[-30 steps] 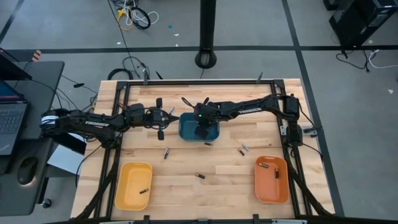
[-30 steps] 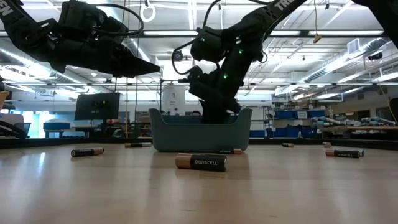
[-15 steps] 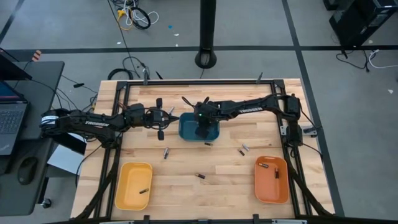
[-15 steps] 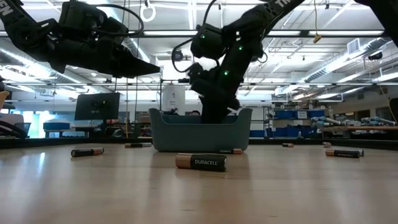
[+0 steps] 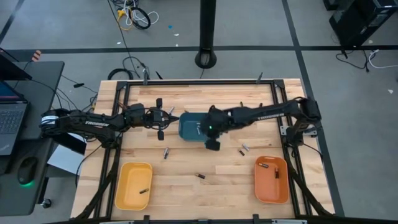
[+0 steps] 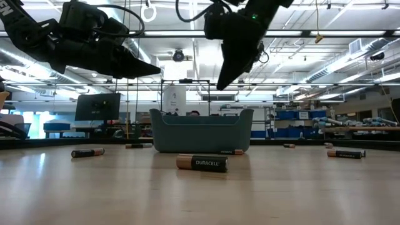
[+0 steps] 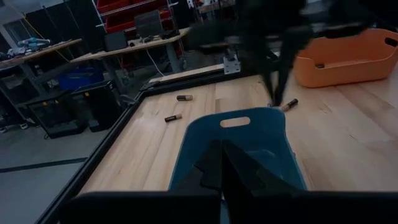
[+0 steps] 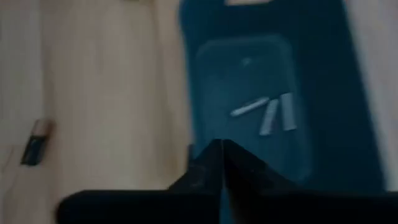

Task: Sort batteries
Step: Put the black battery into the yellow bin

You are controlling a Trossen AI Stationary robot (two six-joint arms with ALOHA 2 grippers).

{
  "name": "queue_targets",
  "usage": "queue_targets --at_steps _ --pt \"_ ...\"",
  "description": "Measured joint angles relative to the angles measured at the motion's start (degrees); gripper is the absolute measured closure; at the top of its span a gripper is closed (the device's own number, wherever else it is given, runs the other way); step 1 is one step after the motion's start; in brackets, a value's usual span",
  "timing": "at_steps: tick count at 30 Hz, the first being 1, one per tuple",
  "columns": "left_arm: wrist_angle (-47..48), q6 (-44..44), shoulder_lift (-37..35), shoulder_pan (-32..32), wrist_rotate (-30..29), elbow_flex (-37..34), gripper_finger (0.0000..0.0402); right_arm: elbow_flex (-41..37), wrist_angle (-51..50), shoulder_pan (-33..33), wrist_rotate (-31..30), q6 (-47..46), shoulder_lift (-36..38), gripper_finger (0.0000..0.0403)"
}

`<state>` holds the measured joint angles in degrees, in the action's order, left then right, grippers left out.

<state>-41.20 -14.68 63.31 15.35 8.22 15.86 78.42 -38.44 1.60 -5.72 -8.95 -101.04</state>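
A teal bin (image 5: 191, 127) stands mid-table, and three pale batteries (image 8: 272, 112) lie on its floor. More batteries lie loose on the wood (image 5: 166, 152) (image 5: 200, 177) (image 5: 242, 150), with one close to the low camera (image 6: 201, 163). My right gripper (image 5: 212, 145) hangs shut and empty above the bin's near right corner, well clear of its rim (image 6: 225, 82). My left gripper (image 5: 174, 117) hovers shut just left of the bin, pointing at it (image 7: 221, 152). One battery lies in the yellow tray (image 5: 143, 190) and two in the orange tray (image 5: 277, 173).
The yellow tray (image 5: 126, 185) sits at the near left and the orange tray (image 5: 272, 193) at the near right. A black frame (image 5: 199, 81) runs round the table's far and side edges. A loose battery lies on the wood between the two trays.
My right gripper has risen out of the teal bin and drawn toward the table's near edge, ending high above the bin's near right corner. The right arm has swung with it. My left gripper has kept still.
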Motion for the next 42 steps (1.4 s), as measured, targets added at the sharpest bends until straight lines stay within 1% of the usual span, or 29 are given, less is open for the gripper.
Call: queue_targets --at_steps 2,7,10,13,16,18,23,27,32,38,42 --pt "0.0 0.0 0.0 0.0 0.0 0.0 0.0396 -2.5 2.0 2.0 0.0 -1.5 0.0 0.0392" --pt "0.0 0.0 0.0 0.0 0.0 0.0 0.0396 -8.2 7.6 6.2 1.0 -7.2 0.0 0.0371" --pt "0.0 0.0 0.0 0.0 0.0 0.0 0.0396 -11.3 10.8 8.8 0.9 -10.0 0.0 0.0381" --pt "0.0 0.0 0.0 0.0 0.0 0.0 0.0396 -14.4 13.6 11.2 -1.8 -12.4 0.0 0.0393" --pt "0.0 0.0 0.0 0.0 0.0 0.0 0.0396 -17.5 15.7 12.8 -5.6 -14.8 0.0 0.0392" --pt "0.0 0.0 0.0 0.0 0.0 0.0 0.0396 -20.4 21.7 13.7 -7.4 -15.6 0.0 0.0382" --pt "0.0 0.0 0.0 0.0 0.0 0.0 0.0396 -28.9 39.9 14.1 -9.0 -16.9 0.0 0.0356" --pt "0.0 0.0 0.0 0.0 0.0 0.0 0.0396 -34.6 48.4 14.0 -11.6 -17.5 0.0 0.0340" --pt "0.0 0.0 0.0 0.0 0.0 0.0 0.0396 -38.6 52.0 14.1 -15.0 -19.9 0.0 0.0314" --pt "0.0 0.0 0.0 0.0 0.0 0.0 0.0396 -41.3 58.5 14.2 -19.2 -19.6 0.0 0.0279" --pt "0.0 0.0 0.0 0.0 0.0 0.0 0.0396 -42.4 59.2 14.1 -20.9 -20.0 0.0 0.0265"
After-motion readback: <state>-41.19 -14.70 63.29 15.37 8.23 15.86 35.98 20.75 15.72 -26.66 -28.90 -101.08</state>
